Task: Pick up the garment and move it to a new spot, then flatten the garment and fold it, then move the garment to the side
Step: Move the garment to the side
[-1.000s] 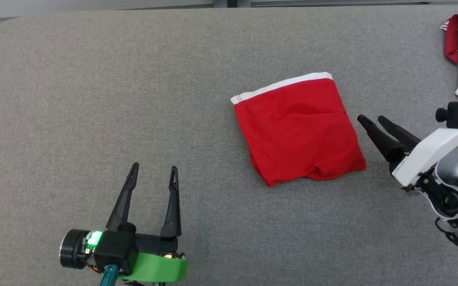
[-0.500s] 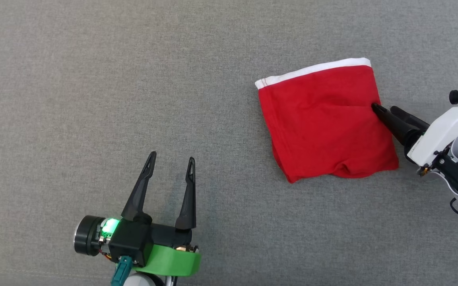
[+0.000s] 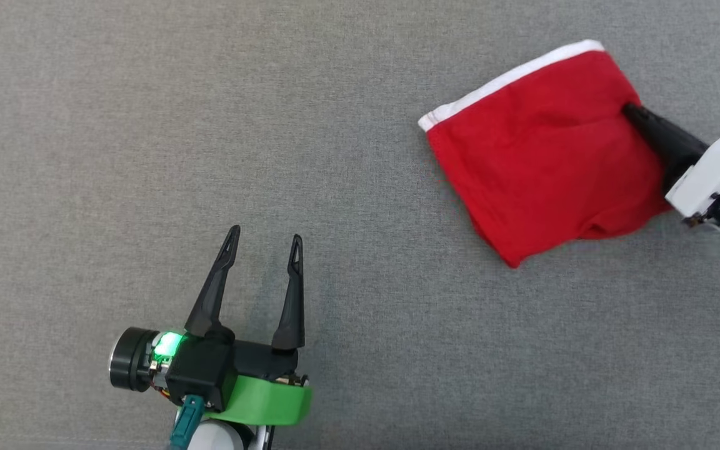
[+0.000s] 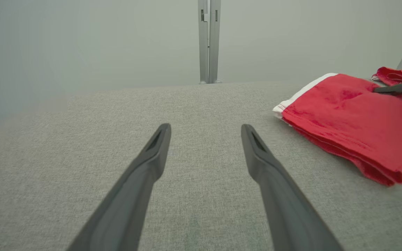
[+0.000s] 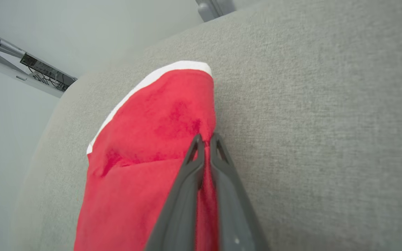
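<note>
Grip: clamping jaws of right gripper (image 5: 205, 138) on right edge of folded red garment (image 3: 541, 144); holding jaws of left gripper (image 3: 264, 236) apart, near left over grey table (image 3: 147, 125).

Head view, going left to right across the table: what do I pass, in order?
left gripper, open and holding nothing → red garment → right gripper, shut on the garment's right edge

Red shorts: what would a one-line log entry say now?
right gripper: shut on red shorts | left gripper: open, empty | surface: grey fabric
</note>
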Controlling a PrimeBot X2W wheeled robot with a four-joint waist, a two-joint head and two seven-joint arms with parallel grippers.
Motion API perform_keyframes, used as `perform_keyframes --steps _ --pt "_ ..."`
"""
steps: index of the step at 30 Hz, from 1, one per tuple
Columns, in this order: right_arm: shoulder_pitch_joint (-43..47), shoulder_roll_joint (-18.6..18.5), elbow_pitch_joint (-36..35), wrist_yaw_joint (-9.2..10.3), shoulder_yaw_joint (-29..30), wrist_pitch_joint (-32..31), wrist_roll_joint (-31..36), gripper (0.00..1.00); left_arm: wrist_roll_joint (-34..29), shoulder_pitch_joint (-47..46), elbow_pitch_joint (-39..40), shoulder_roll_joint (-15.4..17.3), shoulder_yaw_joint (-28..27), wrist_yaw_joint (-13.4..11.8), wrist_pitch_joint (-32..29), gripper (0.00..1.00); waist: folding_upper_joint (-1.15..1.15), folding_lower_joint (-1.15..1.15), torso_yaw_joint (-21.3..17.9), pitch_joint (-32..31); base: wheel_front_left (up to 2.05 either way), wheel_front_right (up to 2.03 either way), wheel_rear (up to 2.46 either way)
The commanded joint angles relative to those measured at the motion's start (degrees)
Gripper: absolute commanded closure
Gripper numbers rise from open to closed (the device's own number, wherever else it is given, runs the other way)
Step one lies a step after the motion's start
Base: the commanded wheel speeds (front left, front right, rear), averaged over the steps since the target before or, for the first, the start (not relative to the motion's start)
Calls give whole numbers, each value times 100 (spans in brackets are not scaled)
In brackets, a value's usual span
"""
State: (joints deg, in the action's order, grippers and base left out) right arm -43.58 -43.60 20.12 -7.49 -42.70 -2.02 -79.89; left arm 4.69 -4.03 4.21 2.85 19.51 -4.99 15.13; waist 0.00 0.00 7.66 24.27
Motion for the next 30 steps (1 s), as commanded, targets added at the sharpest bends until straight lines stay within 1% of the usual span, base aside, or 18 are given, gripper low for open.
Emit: perform_keyframes --steps 1,4,5,8,14,19,22,30 --pt "-172 -141 7 2 7 101 104 100 -34 -142 29 9 -15 38 -1 0 0 0 -168 210 0 0 0" --pt "-422 -411 36 2 50 223 187 100 -97 -237 59 9 -4 57 -2 0 0 0 -288 409 0 0 0" --pt "-580 -601 56 2 94 272 189 100 -128 -322 71 9 -8 93 -2 0 0 0 -374 559 0 0 0" --pt "-805 -909 59 2 191 347 174 100 -196 -443 75 10 -18 143 -1 0 0 0 -505 783 0 0 0" --pt "-1061 -1543 144 2 401 499 200 100 -280 -640 76 11 -5 214 -2 0 0 0 -658 1099 0 0 0" --pt "-1085 -2064 291 2 575 604 149 100 -217 -718 57 12 4 185 -2 0 0 0 -660 1263 0 0 0" --pt "-1114 -2347 332 2 683 700 202 100 -223 -754 49 13 22 209 -2 0 0 0 -632 1362 0 0 0" --pt "-1178 -2838 508 2 971 826 152 100 -268 -810 48 13 21 251 -2 0 0 0 -505 1541 0 0 0"
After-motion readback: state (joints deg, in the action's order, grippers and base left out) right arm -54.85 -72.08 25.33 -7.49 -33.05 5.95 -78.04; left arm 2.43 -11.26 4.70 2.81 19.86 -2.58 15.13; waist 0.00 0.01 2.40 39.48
